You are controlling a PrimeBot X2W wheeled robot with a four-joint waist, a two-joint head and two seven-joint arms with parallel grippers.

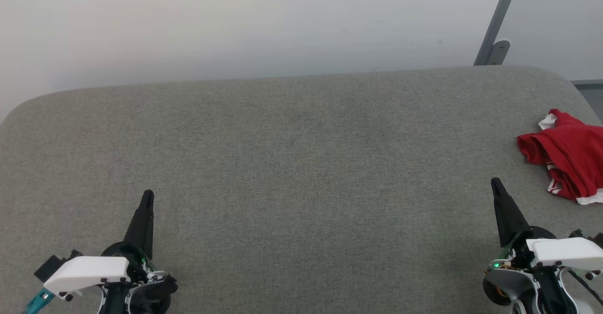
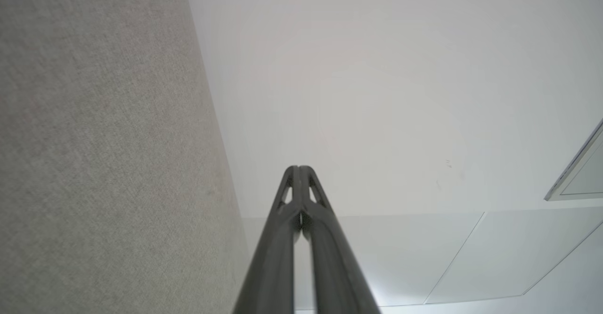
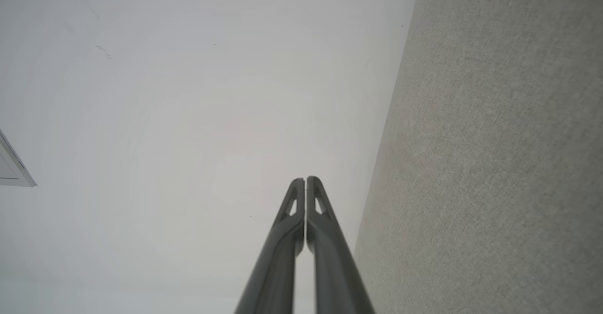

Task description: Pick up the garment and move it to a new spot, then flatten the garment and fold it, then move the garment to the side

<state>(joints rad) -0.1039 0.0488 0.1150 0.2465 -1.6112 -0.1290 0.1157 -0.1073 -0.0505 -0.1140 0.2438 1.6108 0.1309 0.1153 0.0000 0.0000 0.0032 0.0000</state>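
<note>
The garment (image 1: 567, 156), bright red with white and striped trim, lies crumpled at the right edge of the grey fabric surface (image 1: 301, 172), partly cut off by the head view's border. My right gripper (image 1: 495, 183) is at the lower right, shut and empty, its tip a short way left of and nearer than the garment. My left gripper (image 1: 148, 194) rests at the lower left, shut and empty, far from the garment. In the left wrist view my left gripper (image 2: 298, 168) has its fingers pressed together; in the right wrist view my right gripper (image 3: 305, 179) shows the same.
A pale wall (image 1: 235, 21) rises behind the grey surface's rounded far edge. A grey metal post (image 1: 494, 26) leans at the upper right. In the wrist views the grey surface (image 2: 94, 163) runs along one side, with white wall panels (image 2: 424, 257) beyond.
</note>
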